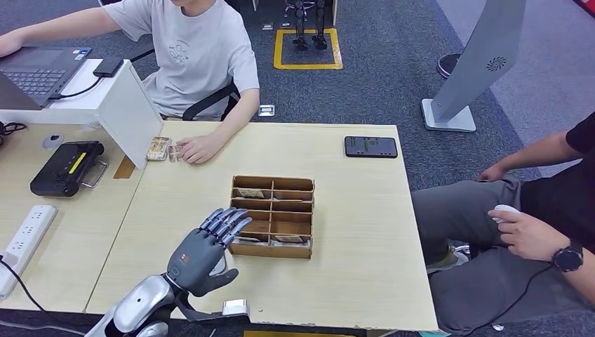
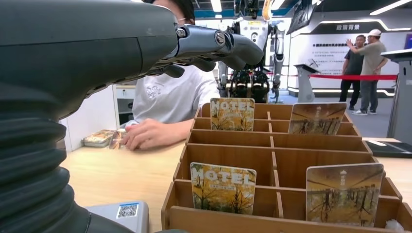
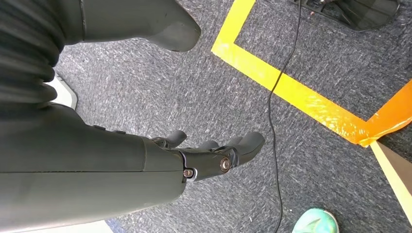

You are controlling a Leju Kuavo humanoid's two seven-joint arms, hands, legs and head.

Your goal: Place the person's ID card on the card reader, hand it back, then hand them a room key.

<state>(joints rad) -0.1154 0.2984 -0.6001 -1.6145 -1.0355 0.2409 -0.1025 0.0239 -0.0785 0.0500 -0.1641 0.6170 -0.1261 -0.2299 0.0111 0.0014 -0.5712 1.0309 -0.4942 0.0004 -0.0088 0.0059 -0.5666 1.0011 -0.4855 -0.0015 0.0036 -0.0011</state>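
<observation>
surface: a pale wooden table [image 1: 351,210] is filling the centre of the head view, grey carpet beyond it.
people: two are sitting, one at upper left, one at right.
key cards: four are standing in the wooden organizer [image 1: 272,216] at centre.
id card: it is lying under the person's hand [image 1: 198,148], upper left of centre.
left hand [image 1: 207,247]: it is hovering at lower left beside the organizer, fingers spread, holding nothing.
right hand [image 3: 214,154]: it is hanging over the carpet, fingers loosely extended, empty.

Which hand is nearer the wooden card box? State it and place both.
Left. The left hand hovers open at the wooden card box's near-left corner; the right hand hangs down over the carpet, away from the table.
</observation>
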